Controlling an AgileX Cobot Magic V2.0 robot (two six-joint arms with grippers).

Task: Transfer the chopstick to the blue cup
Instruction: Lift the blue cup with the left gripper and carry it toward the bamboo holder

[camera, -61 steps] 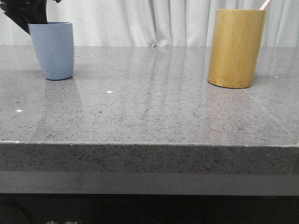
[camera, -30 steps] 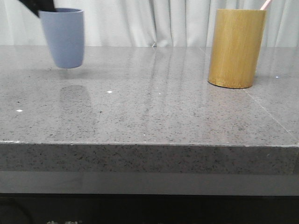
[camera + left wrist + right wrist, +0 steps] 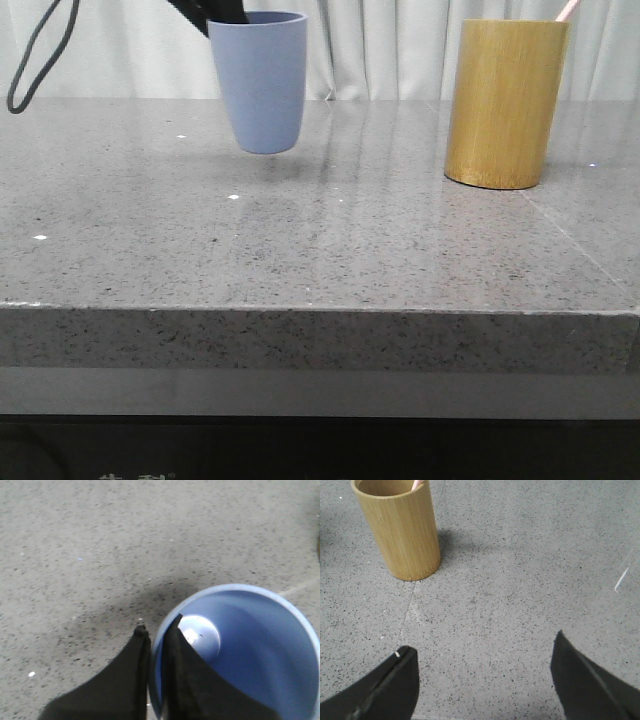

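The blue cup [image 3: 263, 80] is off the table [image 3: 300, 240], carried by the left gripper [image 3: 156, 630], which pinches its rim: one dark finger sits inside the wall, the other outside, the two closed tight on that thin edge. From the front the cup hangs roughly upright, below and to the right of the gripper, its base clear of the grey speckled stone with a soft shadow on the surface beneath. It is a matte, light periwinkle tumbler with no handle, tapering to a rounded bottom. Looking down into it from the left wrist, the blue cup [image 3: 240, 650] has a smooth, bare interior with a pale, shiny round patch at the bottom near the inner finger.

The chopstick [image 3: 567, 10] stands in the bamboo holder [image 3: 505, 103], well away from the left gripper, off toward the robot's right. Little of it shows: a thin, pale pink tip poking up at a slant over the holder's rim. The holder is a yellow-brown cylinder with vertical grain, standing upright on the table.

The right gripper [image 3: 482, 670] hovers over bare stone with its two dark fingers spread wide apart and nothing between them. The bamboo holder [image 3: 400, 527] lies ahead of it and to one side, well apart, with the pink chopstick [image 3: 418, 484] leaning against the inner rim.
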